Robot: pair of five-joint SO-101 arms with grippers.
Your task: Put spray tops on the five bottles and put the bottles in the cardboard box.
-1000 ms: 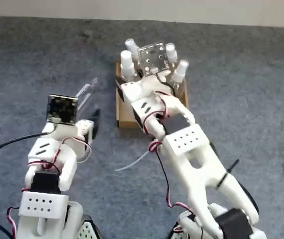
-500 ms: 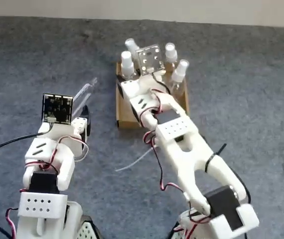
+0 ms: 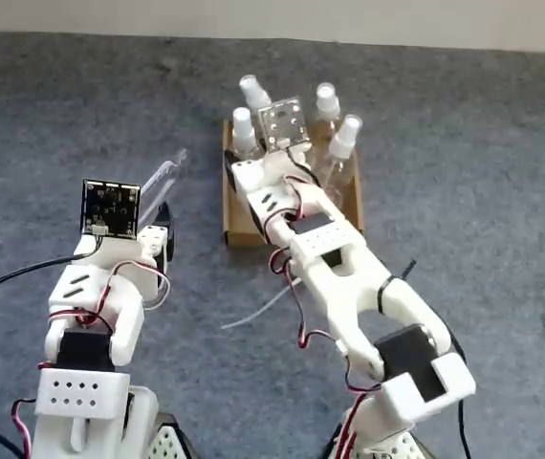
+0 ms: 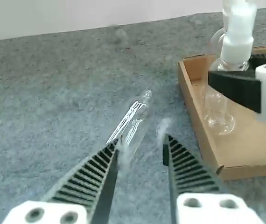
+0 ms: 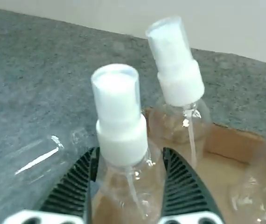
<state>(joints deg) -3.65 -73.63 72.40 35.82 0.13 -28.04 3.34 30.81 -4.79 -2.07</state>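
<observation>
Left gripper (image 4: 142, 142), jaws partly open and empty, faces the uncapped bottle (image 4: 132, 119) lying mid-table just ahead, its long axis running away from the gripper, beside the cardboard box (image 4: 202, 140). Right gripper (image 5: 129, 156) clasps a capped bottle (image 5: 119, 116) standing in that box.

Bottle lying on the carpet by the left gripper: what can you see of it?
The bottle is clear plastic, with no spray top on its open neck. It lies on its side on the grey carpet, outside the cardboard box, neck pointing away from the open left gripper, base just at its tips.
</observation>
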